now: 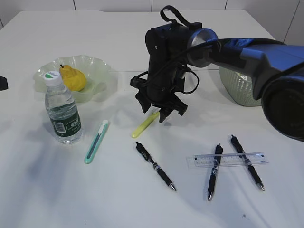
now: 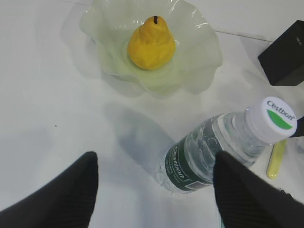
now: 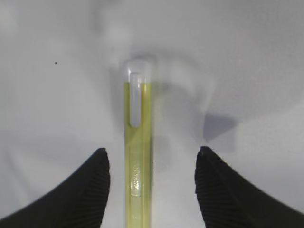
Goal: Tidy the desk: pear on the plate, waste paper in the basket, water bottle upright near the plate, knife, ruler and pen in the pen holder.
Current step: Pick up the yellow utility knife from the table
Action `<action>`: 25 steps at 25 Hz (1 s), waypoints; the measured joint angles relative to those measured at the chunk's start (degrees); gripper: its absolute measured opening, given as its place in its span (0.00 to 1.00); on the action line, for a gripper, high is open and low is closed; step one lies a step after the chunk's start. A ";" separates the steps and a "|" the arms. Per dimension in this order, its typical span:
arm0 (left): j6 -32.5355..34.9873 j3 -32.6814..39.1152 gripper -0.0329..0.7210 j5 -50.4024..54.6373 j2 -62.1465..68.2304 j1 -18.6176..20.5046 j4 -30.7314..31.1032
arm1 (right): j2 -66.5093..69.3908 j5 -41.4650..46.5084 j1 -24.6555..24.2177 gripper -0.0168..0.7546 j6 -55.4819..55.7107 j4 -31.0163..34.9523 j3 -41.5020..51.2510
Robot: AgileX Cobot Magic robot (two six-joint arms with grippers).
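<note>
On the white tabletop (image 1: 118, 199), the yellow-green plastic pen (image 3: 138, 156) is straddled by the right jaws, spread wide and not touching it. The left jaws are spread wide off to the side of the upright clear water bottle (image 2: 223, 147). The yellow pear (image 2: 151, 43) is seated in the scalloped pale-green plate (image 2: 199, 61).
</note>
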 joint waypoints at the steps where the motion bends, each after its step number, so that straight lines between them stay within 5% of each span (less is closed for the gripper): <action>1: 0.00 0.00 0.76 0.00 0.00 0.00 0.00 | 0.00 0.00 0.00 0.58 0.00 0.00 0.00; 25: 0.00 0.00 0.76 0.00 0.00 0.00 0.00 | 1.31 -0.13 0.00 0.58 0.24 -0.11 0.00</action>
